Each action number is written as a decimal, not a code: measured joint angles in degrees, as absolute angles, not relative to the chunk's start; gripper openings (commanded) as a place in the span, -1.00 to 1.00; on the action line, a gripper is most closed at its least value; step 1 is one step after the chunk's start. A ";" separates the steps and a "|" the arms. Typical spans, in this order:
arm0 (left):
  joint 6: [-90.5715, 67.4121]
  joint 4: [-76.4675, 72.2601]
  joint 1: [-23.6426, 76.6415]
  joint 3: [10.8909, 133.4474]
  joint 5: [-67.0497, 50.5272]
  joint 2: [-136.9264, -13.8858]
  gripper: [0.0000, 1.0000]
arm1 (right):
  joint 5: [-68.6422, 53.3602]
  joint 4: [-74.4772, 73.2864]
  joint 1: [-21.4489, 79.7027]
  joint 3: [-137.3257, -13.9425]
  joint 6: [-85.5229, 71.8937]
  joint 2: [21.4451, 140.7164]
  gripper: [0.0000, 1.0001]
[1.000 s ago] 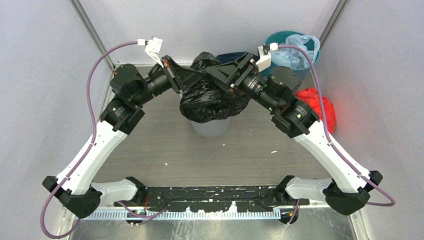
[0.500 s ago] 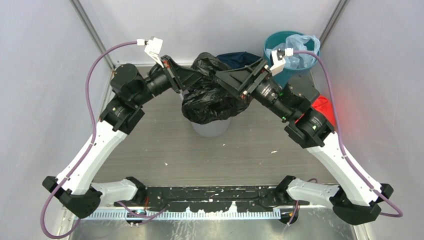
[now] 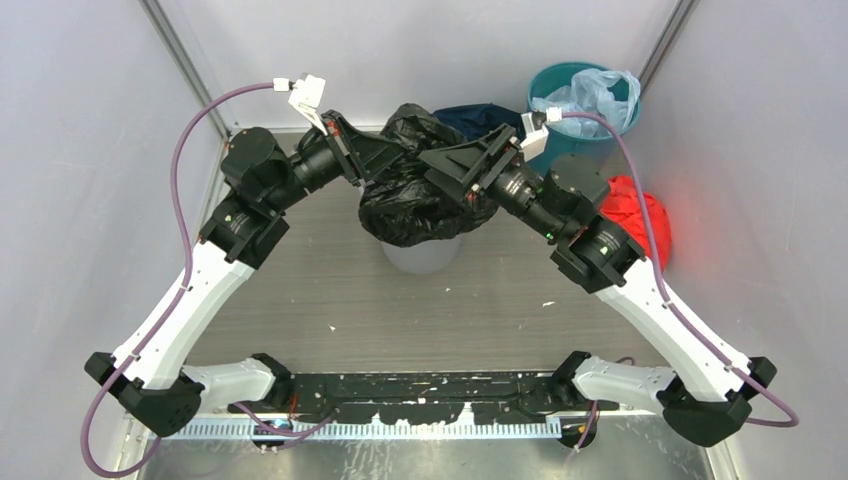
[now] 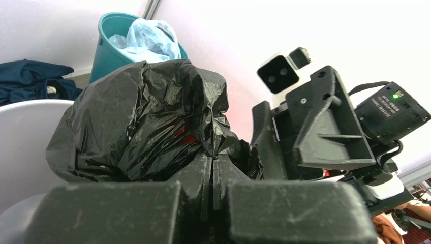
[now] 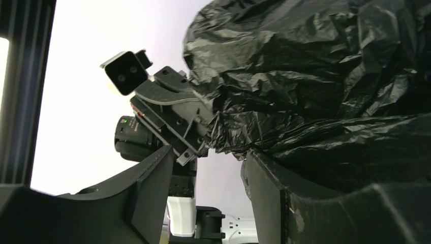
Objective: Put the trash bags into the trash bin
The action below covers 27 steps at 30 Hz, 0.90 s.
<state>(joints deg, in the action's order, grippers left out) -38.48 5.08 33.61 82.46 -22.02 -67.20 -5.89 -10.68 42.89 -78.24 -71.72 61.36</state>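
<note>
The black trash bag [image 3: 410, 205] is held up bunched above the light grey trash bin [image 3: 420, 258]. My left gripper [image 3: 393, 160] is shut on a fold of the bag at its upper left; in the left wrist view the jaws [image 4: 216, 160] are closed with black plastic [image 4: 147, 117] pinched at their tips, above the bin's rim [image 4: 25, 132]. My right gripper [image 3: 438, 168] is open at the bag's upper right. In the right wrist view the gripper [image 5: 208, 173] holds nothing, and the bag [image 5: 315, 76] rests against the outside of one finger [image 5: 269, 193].
A teal bin [image 3: 545, 85] holding a pale blue plastic bag [image 3: 600, 95] stands at the back right. A navy cloth [image 3: 470, 117] lies behind the grey bin. A red cloth bundle [image 3: 640, 215] sits by the right wall, beside my right arm.
My right arm swung out to the right and came partway back, its gripper staying at the bag's upper right. The bag shifted slightly above the bin. The left arm has not moved.
</note>
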 measured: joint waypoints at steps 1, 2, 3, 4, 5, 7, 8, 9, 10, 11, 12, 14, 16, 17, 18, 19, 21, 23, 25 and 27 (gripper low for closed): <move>-38.48 5.08 33.61 82.46 -22.02 -67.18 -1.00 | -6.00 -10.09 42.89 -77.76 -72.42 61.71 0.20; -38.46 5.08 33.61 82.46 -22.02 -67.18 -1.00 | -6.11 -9.58 42.89 -77.45 -73.01 62.13 0.20; -38.46 5.08 33.61 82.46 -22.02 -67.18 -1.00 | -6.17 -8.93 42.89 -77.19 -73.76 62.61 0.20; -38.44 5.08 33.61 82.43 -22.02 -67.13 -1.00 | -6.26 -8.32 42.89 -76.99 -74.39 63.07 0.21; -38.39 5.08 33.61 82.39 -22.02 -67.07 -1.00 | -6.31 -7.75 42.89 -76.82 -75.07 63.44 0.21; -38.35 5.08 33.61 82.21 -22.02 -66.83 -1.00 | -6.31 -6.79 42.89 -76.73 -76.09 64.03 0.21; -38.30 5.08 33.61 82.17 -22.04 -66.72 -1.00 | -6.28 -6.35 42.89 -76.64 -76.58 64.18 0.20; -38.30 5.06 33.61 82.15 -22.04 -66.61 -1.00 | -6.31 -5.78 42.89 -76.53 -77.06 64.31 0.18; -38.28 5.08 33.58 82.15 -22.04 -66.54 -1.00 | -6.31 -5.37 42.89 -76.47 -77.52 64.45 0.14; -38.30 5.06 33.58 82.15 -22.04 -66.48 -1.00 | -6.31 -4.78 42.89 -76.34 -77.97 64.60 0.08; -38.28 5.06 33.58 82.15 -22.04 -66.39 -1.00 | -6.33 -4.32 42.89 -76.18 -78.24 64.69 0.01; -38.28 5.06 33.58 82.15 -22.06 -66.24 -1.00 | -6.35 -3.36 42.89 -75.90 -78.83 65.06 -0.04; -38.28 5.06 33.56 82.13 -22.09 -66.08 -1.00 | -6.35 -2.87 42.89 -75.79 -79.48 65.56 -0.04; -38.28 5.04 33.56 82.13 -22.11 -66.02 -1.00 | -6.33 -2.72 42.89 -75.72 -79.59 65.73 -0.05; -38.30 5.04 33.56 82.13 -22.15 -65.98 -1.00 | -6.35 -2.63 42.89 -75.68 -79.72 66.02 -0.09; -38.30 5.02 33.56 82.13 -22.31 -65.93 -1.00 | -6.37 -2.59 42.89 -75.66 -79.79 66.32 -0.17; -38.33 5.02 33.56 82.13 -22.55 -65.91 -1.00 | -6.55 -2.57 42.89 -75.64 -79.88 66.92 -0.42; -38.09 5.19 33.52 82.06 -22.46 -65.89 -1.00 | -6.92 -1.98 42.89 -75.64 -80.20 67.55 -0.61; -38.28 5.23 33.12 81.97 -22.55 -65.89 -1.00 | -7.16 -1.72 42.89 -75.59 -80.34 67.77 -0.71; -38.28 5.19 33.15 81.97 -22.70 -65.87 -1.00 | -7.44 -1.76 42.89 -75.42 -80.25 67.77 -0.77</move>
